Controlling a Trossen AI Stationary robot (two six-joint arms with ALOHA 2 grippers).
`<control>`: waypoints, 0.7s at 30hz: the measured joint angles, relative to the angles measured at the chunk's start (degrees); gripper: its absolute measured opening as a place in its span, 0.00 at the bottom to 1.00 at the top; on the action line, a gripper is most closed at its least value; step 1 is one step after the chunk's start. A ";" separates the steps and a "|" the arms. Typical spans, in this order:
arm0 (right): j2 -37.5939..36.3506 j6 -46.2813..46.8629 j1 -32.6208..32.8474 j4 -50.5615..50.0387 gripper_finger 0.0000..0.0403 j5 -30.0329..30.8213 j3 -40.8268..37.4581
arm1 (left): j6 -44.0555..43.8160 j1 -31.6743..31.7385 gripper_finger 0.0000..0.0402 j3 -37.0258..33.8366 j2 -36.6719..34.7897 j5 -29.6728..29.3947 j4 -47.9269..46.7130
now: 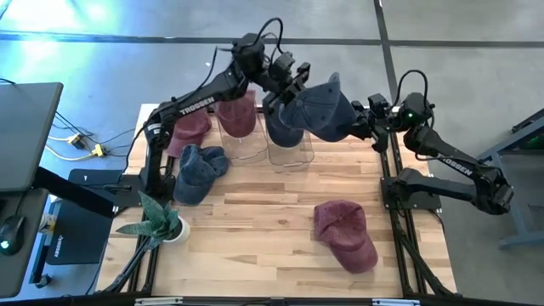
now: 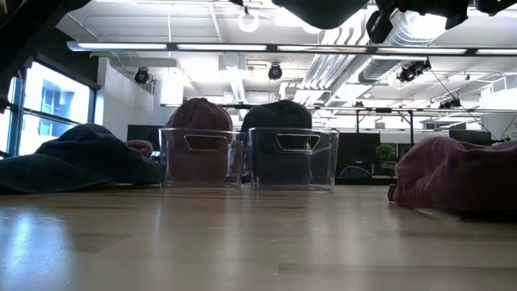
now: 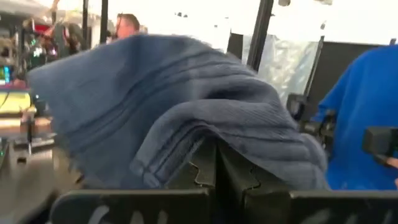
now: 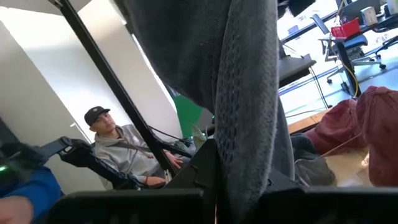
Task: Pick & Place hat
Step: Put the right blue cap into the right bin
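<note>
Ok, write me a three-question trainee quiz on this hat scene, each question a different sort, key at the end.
1. True or false: both pincers grip the same blue hat held above the clear bins.
2. Multiple choice: the maroon hat lying loose on the table is
A. inside a bin
B. on the right arm's side
C. under the plant
3. Fill in: the left bin holds a ____ hat.

Key
1. True: left pincer and right pincer are each shut on the blue hat.
2. B
3. maroon
</note>
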 joint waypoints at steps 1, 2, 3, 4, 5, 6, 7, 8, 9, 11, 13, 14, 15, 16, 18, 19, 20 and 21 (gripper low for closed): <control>0.00 -0.11 0.00 0.01 0.03 -0.23 0.00 | 0.99 0.95 0.00 0.00 0.00 1.38 -1.17; 0.00 -0.31 0.00 0.01 0.03 -0.59 0.00 | 1.54 1.79 0.00 0.00 0.00 2.77 -1.71; 0.00 -0.42 0.00 0.04 0.02 -0.90 0.00 | 2.10 2.59 0.00 0.00 0.00 3.91 -2.39; 0.00 -0.43 0.00 0.04 0.02 -1.48 0.00 | 2.57 3.31 0.00 0.00 0.00 4.72 -3.02; 0.00 -0.43 0.00 0.05 0.02 -2.13 0.00 | 3.00 3.91 0.00 0.00 0.00 5.28 -3.93; 0.00 -0.45 0.02 0.06 0.02 -2.47 0.00 | 3.52 4.38 0.00 0.00 0.00 5.32 -5.00; 0.00 -0.45 0.02 0.08 0.02 -2.67 0.00 | 4.52 4.75 0.00 0.00 0.00 5.27 -6.38; 0.00 -0.46 0.00 0.10 0.03 -2.65 0.00 | 5.68 4.94 0.00 0.00 0.00 5.03 -8.16; 0.00 -0.50 0.00 0.10 0.03 -2.63 0.00 | 6.54 4.88 0.00 0.00 0.16 4.10 -9.12; 0.00 -0.76 0.00 0.10 0.03 -2.60 0.00 | 5.63 4.08 0.00 0.00 0.58 1.82 -8.70; 0.03 -1.00 0.00 -0.01 0.03 -2.61 0.00 | 0.68 2.73 0.00 -0.05 0.81 0.24 -4.49; 0.07 -1.04 0.02 -0.03 0.02 -2.56 0.00 | -2.28 1.87 0.00 -0.07 0.80 -0.27 -1.50; 0.09 -1.06 0.00 -0.03 0.02 -2.50 0.00 | -4.90 0.96 0.00 -0.04 0.74 -0.29 1.51; 0.09 -1.10 0.00 -0.05 0.02 -2.49 0.00 | -7.12 -0.01 0.00 0.00 0.57 -0.21 3.84; 0.09 -1.16 0.00 -0.03 0.03 -2.64 0.00 | -10.35 -1.80 0.00 0.05 0.52 0.81 7.01; 0.09 -1.17 0.02 -0.08 0.03 -2.67 0.00 | -11.46 -2.59 0.00 0.04 0.52 0.96 7.78; 0.09 -1.19 0.02 -0.23 0.03 -2.67 0.00 | -12.41 -3.24 0.00 0.03 0.58 0.60 8.67; 0.11 -1.19 0.01 -0.29 0.03 -2.67 0.00 | -13.16 -3.64 0.00 0.02 0.62 -0.14 9.87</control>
